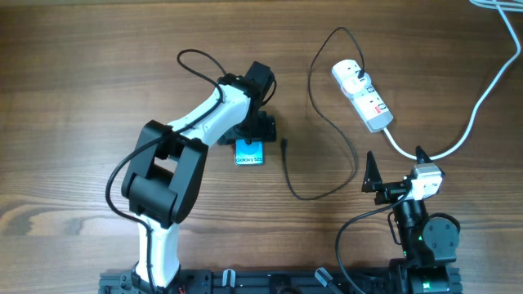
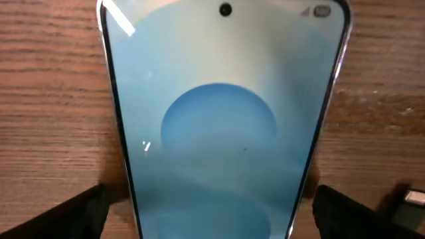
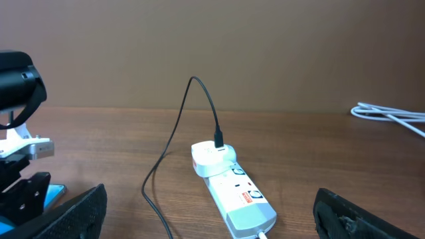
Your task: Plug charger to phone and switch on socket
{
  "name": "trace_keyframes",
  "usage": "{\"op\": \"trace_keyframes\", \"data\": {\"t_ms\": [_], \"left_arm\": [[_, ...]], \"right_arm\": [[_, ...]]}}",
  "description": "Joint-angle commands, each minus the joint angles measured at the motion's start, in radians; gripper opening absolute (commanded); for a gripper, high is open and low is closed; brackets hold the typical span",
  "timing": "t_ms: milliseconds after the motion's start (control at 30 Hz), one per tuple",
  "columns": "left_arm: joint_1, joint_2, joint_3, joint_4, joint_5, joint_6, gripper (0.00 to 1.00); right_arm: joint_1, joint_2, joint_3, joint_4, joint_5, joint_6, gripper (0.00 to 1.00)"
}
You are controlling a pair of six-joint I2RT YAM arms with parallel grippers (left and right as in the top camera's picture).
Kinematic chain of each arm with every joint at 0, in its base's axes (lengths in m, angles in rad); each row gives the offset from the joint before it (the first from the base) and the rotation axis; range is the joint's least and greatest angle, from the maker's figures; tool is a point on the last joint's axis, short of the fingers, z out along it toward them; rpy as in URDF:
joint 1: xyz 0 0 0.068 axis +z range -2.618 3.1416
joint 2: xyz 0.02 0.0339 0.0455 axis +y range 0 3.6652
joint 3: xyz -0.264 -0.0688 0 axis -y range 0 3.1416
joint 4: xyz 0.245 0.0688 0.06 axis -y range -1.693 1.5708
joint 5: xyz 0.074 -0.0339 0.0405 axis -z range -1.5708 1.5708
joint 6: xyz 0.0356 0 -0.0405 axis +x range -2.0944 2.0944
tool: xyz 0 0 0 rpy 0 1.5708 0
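The phone (image 1: 249,153) lies flat on the wooden table, its cyan screen up, and it fills the left wrist view (image 2: 226,133). My left gripper (image 1: 257,129) hovers over its far end, open, one finger on each side of the phone (image 2: 209,199), not touching. The charger cable (image 1: 315,106) runs from a white adapter (image 3: 212,159) in the socket (image 1: 362,94) in a loop to its free tip (image 1: 284,148), just right of the phone. My right gripper (image 1: 395,161) is open and empty, in front of the socket (image 3: 236,199).
The socket's thick white cord (image 1: 478,98) curves off to the back right corner. Another stretch of white cable (image 3: 392,116) lies at the far right. My left arm (image 1: 204,118) stretches over the table's left centre.
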Motion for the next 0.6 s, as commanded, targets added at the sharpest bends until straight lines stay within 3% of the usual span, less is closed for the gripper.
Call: {"op": "trace_keyframes", "data": {"t_ms": [0,300,333,367,567], "left_arm": [[0.000,0.021,-0.040,0.002,0.006,-0.006,1.00],[-0.001,0.021,-0.040,-0.002,0.006,-0.021,0.83],[-0.001,0.021,-0.040,-0.002,0.006,-0.021,0.84],[-0.001,0.021,-0.040,-0.002,0.006,-0.021,0.92],[-0.027,0.021,-0.040,-0.002,0.002,-0.021,0.91]], "right_arm": [[0.001,-0.006,-0.001,0.003,0.010,0.012,1.00],[0.001,-0.006,-0.001,0.003,0.010,0.012,1.00],[0.001,-0.006,-0.001,0.003,0.010,0.012,1.00],[0.001,-0.006,-0.001,0.003,0.010,0.012,1.00],[0.001,-0.006,-0.001,0.003,0.010,0.012,1.00]]}}
